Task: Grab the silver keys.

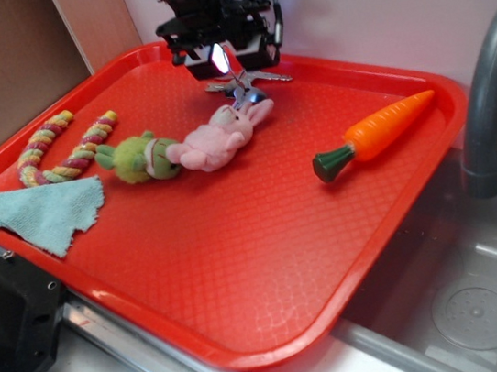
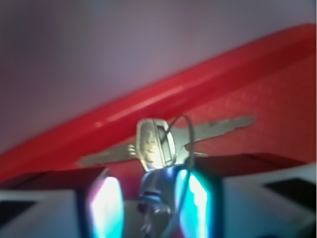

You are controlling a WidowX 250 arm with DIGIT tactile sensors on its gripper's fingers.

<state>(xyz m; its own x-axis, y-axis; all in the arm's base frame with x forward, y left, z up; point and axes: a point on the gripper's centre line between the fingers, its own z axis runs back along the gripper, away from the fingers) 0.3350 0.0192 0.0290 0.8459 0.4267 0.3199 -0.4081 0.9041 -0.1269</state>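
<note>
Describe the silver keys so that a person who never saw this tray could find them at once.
Look at the red tray and go to its far edge, under the black gripper. The keys are there, just behind the pink bunny. They are the only flat, shiny metal thing; everything near them is soft or plastic.

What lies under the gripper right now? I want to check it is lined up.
The silver keys lie under the gripper, beside the pink bunny's ears, on the red tray. The gripper body hides part of the bunch.
</note>
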